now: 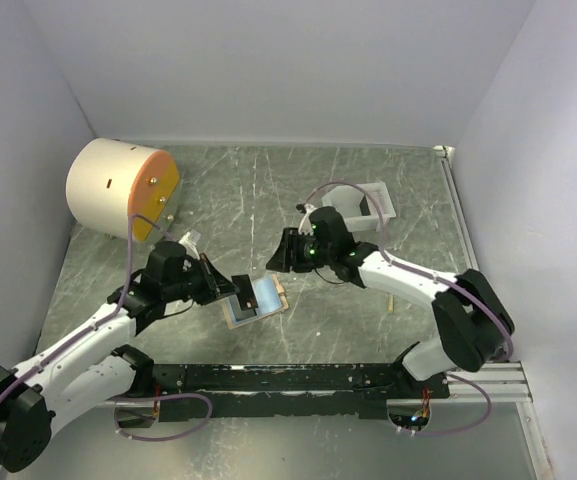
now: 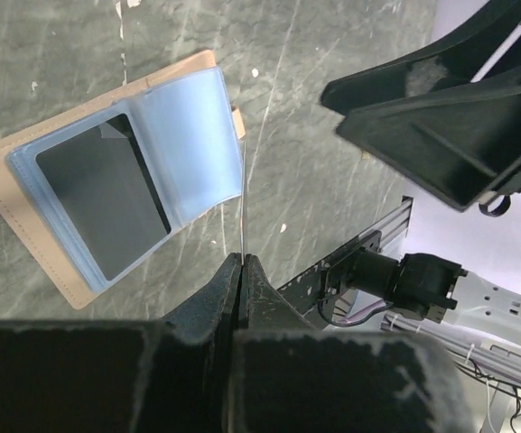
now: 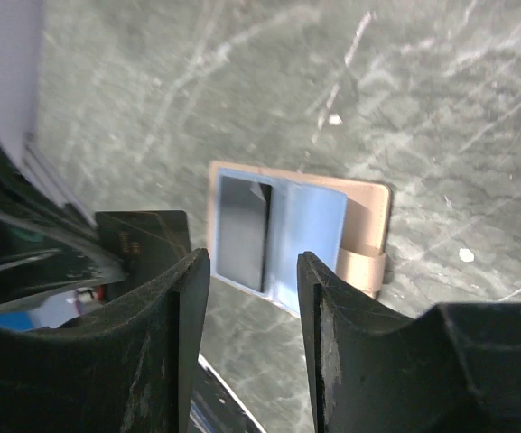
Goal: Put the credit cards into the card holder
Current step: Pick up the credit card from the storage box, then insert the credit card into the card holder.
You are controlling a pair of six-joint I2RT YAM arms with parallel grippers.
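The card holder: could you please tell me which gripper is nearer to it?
Left. The left gripper, shut on a credit card, sits at the left edge of the card holder; the right gripper hovers open beyond its far edge.

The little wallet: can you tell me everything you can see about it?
The wallet lies open and flat on the green table. It looks like tan leather outside, with shiny pale blue pockets inside. One dark card sits in the pocket away from the small tan strap, which sticks out at one side. Nothing grips it.
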